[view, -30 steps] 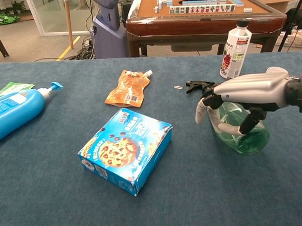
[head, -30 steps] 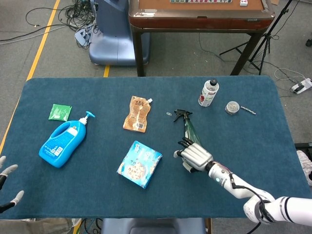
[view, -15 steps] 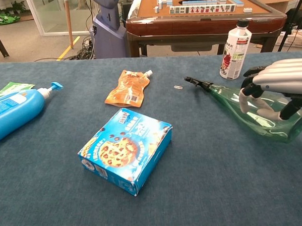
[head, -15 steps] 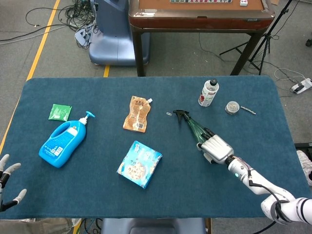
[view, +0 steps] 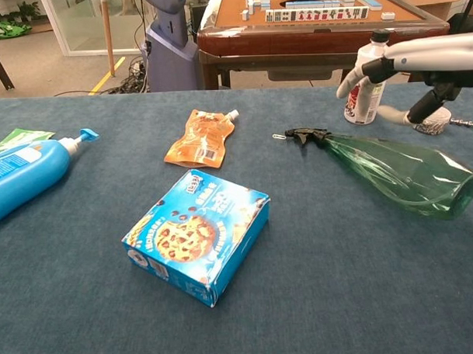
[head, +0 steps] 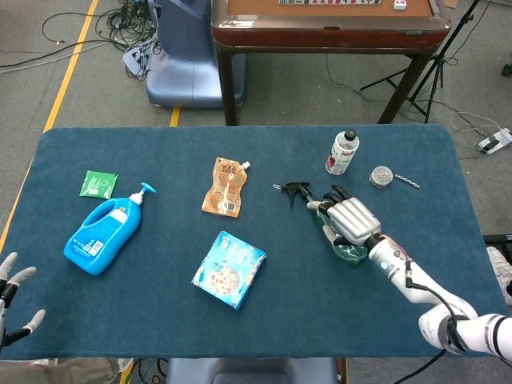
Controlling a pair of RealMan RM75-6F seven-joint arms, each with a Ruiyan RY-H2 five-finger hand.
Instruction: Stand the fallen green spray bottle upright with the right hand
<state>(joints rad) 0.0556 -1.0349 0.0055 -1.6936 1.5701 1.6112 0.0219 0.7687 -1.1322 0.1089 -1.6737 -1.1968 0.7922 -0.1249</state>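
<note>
The green spray bottle (view: 396,174) lies on its side on the blue table, its black nozzle (view: 301,134) pointing left and its base toward the right front. In the head view the bottle's base (head: 349,253) shows just below my right hand (head: 352,218), which covers its body. The chest view shows that right hand (view: 423,62) lifted clear above the bottle, fingers apart and holding nothing. At the table's front left corner my left hand (head: 12,292) hovers with fingers spread and empty.
A white bottle (view: 367,75) and a small round tin (head: 382,176) stand just behind the right hand. A cookie box (view: 198,234), an orange pouch (view: 200,138), a blue pump bottle (view: 19,181) and a green packet (head: 98,184) lie to the left.
My right hand has let go of the green bottle and risen up and back. The bottle has settled flat on its side, with its nozzle swung slightly left.
</note>
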